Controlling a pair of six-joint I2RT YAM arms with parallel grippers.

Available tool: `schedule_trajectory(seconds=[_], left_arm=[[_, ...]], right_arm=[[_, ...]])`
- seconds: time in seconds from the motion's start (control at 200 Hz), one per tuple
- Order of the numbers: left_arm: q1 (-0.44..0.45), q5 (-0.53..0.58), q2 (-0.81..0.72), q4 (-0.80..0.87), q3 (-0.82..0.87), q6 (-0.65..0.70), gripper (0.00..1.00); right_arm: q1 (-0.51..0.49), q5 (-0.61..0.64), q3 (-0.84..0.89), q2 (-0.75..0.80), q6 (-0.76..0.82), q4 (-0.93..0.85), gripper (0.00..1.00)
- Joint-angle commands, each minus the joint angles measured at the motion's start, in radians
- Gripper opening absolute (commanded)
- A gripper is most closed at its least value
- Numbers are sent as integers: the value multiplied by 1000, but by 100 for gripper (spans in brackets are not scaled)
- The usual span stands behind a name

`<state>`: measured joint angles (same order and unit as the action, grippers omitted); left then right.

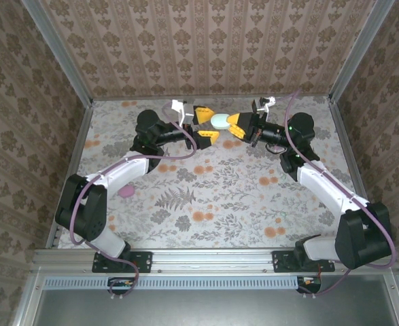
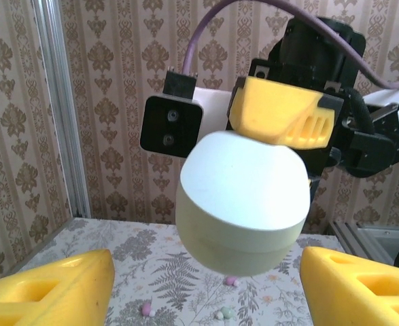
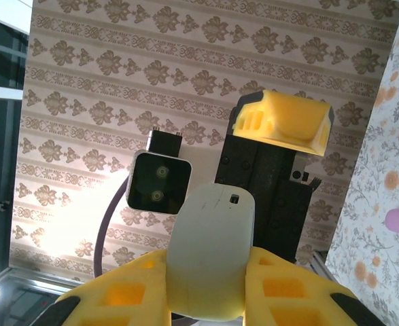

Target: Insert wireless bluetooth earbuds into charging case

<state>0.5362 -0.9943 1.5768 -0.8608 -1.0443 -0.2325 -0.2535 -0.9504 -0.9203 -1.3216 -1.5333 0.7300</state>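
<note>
Charging case (image 1: 219,121) is held up off the table (image 1: 253,197), out at 12 o'clock in the top view, clamped between the yellow fingers of the right gripper (image 1: 230,126). The left gripper (image 1: 209,123) is parked right opposite with its fingers spread apart, nothing gripped.

A smooth, rounded shell like that is probably light and stiff but slippery, so it's best pinched across the flatter sides, with the lid end left free. What look like the earbuds (image 2: 224,313) are seen lying on the table below. Being tiny and rounded, they're expected to roll or pop out of a pinch.

A pink piece (image 1: 126,192) is spotted around 8 o'clock. The surface is covered in a floral print, and the space is boxed in by patterned wallpaper (image 1: 206,47) and aluminium posts (image 1: 63,54).
</note>
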Motion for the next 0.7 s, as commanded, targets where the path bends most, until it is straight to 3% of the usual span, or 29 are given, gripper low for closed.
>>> schedule_trajectory(seconds=[0.0, 0.195, 0.695], left_arm=[[2, 0, -45, 44, -1, 55, 73], [2, 1, -79, 171, -10, 128, 73], [2, -60, -42, 126, -50, 90, 71]], right_arm=[[-7, -19, -42, 35, 54, -51, 20], [-24, -13, -45, 34, 76, -77, 20], [-35, -31, -63, 20, 32, -8, 20]])
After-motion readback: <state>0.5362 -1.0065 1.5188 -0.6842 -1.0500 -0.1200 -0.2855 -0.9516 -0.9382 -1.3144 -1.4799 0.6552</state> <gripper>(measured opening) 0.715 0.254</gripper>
